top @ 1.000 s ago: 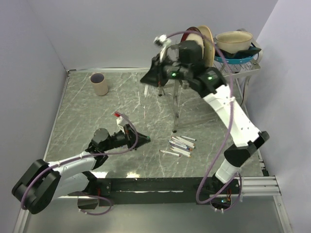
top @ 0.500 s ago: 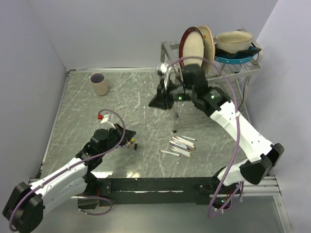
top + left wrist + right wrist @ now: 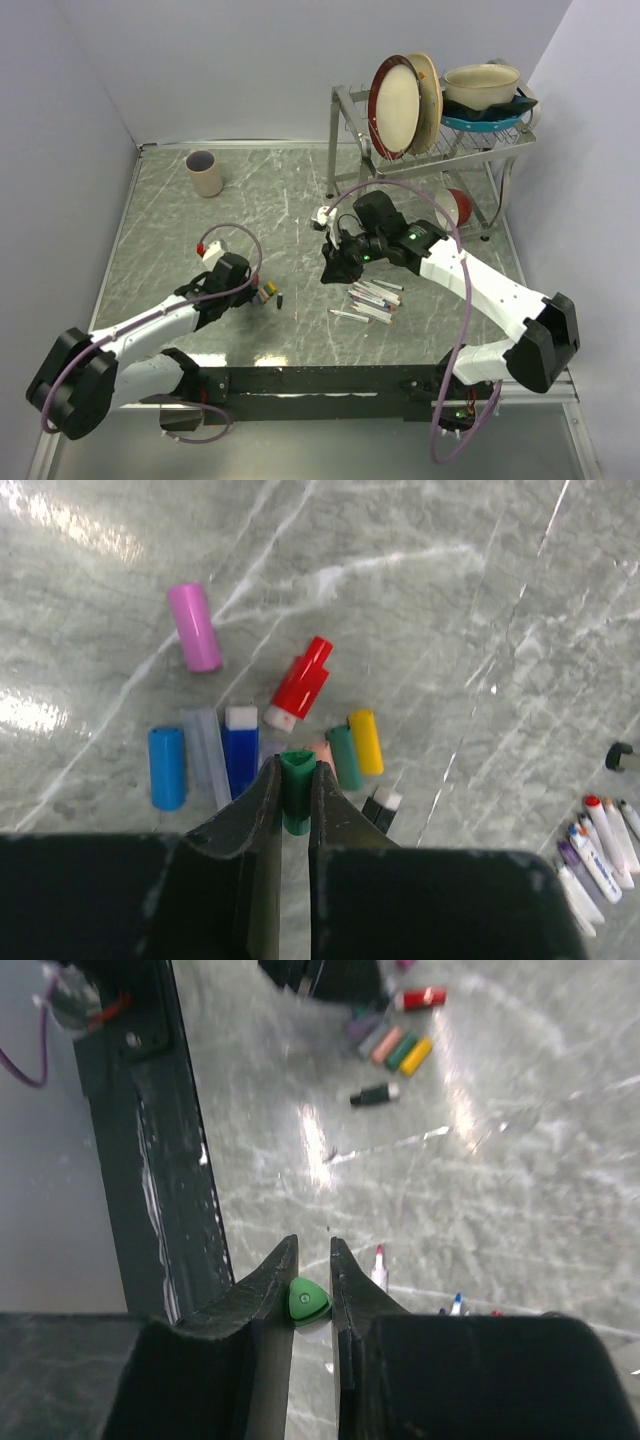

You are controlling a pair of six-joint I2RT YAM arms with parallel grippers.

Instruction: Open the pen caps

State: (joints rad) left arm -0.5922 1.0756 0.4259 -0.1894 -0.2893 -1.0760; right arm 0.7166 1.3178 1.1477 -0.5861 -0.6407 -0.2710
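My left gripper (image 3: 296, 765) is shut on a green pen cap (image 3: 295, 792) and holds it just over a cluster of loose pen caps on the table: pink (image 3: 193, 626), red (image 3: 300, 683), blue (image 3: 167, 767), dark blue (image 3: 240, 763), yellow (image 3: 365, 742), another green (image 3: 343, 757) and black (image 3: 380, 808). In the top view this gripper (image 3: 258, 293) is at the cap cluster (image 3: 269, 291). My right gripper (image 3: 313, 1245) is shut on a white pen with a green end (image 3: 309, 1301), above the table. In the top view it (image 3: 330, 272) hangs left of the pile of pens (image 3: 372, 299).
A beige cup (image 3: 205, 172) stands at the far left. A metal dish rack (image 3: 345, 130) with plates and bowls stands at the far right, a red object (image 3: 458, 205) under it. Walls close in the table on the left, back and right.
My right arm came down from beside the rack to just left of the pen pile. My left gripper swung over to the cap cluster.
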